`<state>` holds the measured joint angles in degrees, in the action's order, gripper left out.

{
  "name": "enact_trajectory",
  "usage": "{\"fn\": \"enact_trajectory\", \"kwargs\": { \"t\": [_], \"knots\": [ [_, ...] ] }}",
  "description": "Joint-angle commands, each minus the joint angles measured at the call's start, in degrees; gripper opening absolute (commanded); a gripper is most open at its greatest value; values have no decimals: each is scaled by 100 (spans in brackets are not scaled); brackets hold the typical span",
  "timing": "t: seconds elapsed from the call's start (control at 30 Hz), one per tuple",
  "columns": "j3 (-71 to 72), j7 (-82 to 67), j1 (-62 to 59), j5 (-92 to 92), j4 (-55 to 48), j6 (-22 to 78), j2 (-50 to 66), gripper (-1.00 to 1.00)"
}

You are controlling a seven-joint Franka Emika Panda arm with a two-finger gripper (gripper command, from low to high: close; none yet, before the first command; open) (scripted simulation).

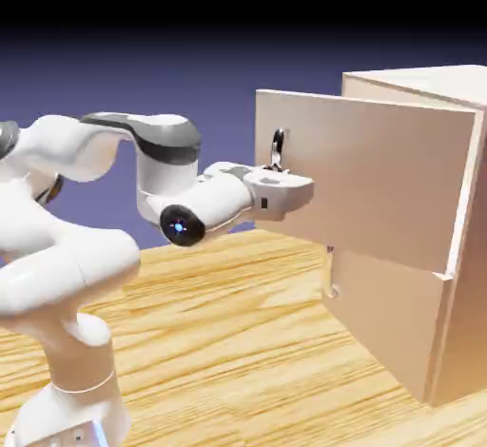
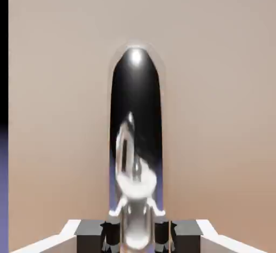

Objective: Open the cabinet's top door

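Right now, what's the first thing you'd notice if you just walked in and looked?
The big white robot arm on the exterior view's left, reaching to the tan cabinet on the right. Its gripper is at the shiny handle, which fills the middle of the hand view between the grey fingers. The top door already stands swung out from the cabinet, while the lower door looks shut.
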<state>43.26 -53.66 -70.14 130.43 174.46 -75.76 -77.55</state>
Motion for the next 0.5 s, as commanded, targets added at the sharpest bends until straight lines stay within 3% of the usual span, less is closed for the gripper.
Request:
{"fn": "enact_trajectory", "kwargs": {
  "t": [0.0, 0.27, 0.47],
  "knots": [
    [-108, -96, -158, -178, -9, 243, 96, -100],
    [-730, -1250, -1667, -1957, -470, 2183, 1294, -100],
    [-758, -2381, -2668, -3452, -1219, 3075, 2480, -100]
  ]
}}
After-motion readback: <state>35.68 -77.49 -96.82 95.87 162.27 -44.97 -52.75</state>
